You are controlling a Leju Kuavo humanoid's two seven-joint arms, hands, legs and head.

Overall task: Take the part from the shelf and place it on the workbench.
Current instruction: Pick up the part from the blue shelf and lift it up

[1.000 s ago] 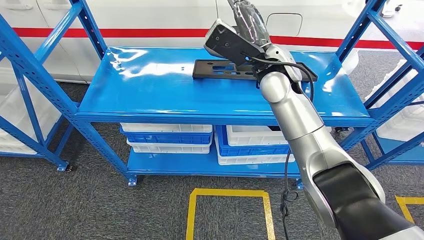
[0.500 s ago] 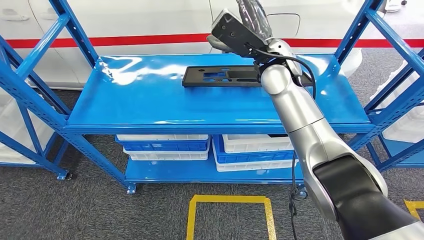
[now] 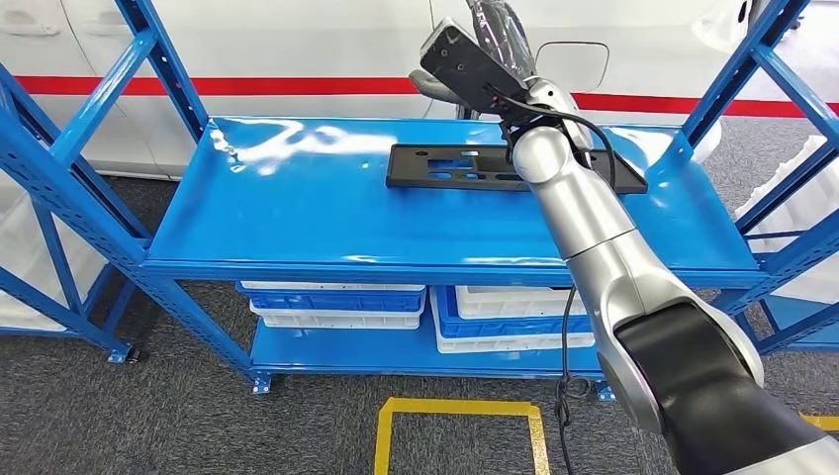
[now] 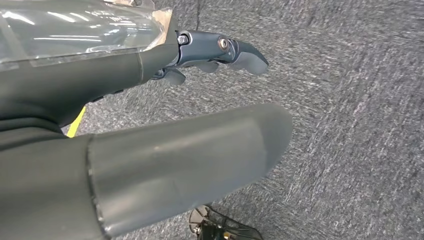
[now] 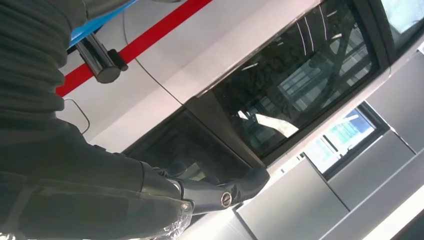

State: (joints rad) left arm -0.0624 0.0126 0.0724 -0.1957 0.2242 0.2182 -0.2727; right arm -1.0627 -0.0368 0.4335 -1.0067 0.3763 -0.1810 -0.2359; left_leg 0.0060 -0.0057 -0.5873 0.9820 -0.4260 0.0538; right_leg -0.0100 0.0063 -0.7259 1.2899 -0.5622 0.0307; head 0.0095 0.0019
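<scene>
The part (image 3: 445,166) is a flat black plate with cut-outs. It lies on the blue shelf top (image 3: 297,208), right of the middle and towards the back. My right arm reaches up over it, crossing its right end. My right hand (image 3: 503,28) is raised above the shelf's far edge, clear of the part. In the right wrist view that hand (image 5: 150,192) has its fingers (image 5: 235,187) stretched out and holds nothing. My left hand (image 4: 150,150) hangs over grey carpet with its fingers (image 4: 225,50) apart and nothing in them.
White and blue bins (image 3: 336,295) (image 3: 505,315) sit on the lower shelf. Blue slanted uprights (image 3: 158,59) (image 3: 737,74) frame the shelf on both sides. A white vehicle with a red stripe (image 3: 297,85) stands behind. A yellow floor marking (image 3: 455,406) lies in front.
The whole picture has shifted a little, so the camera moved. My right hand stays raised over the back of the shelf, and the part still lies flat.
</scene>
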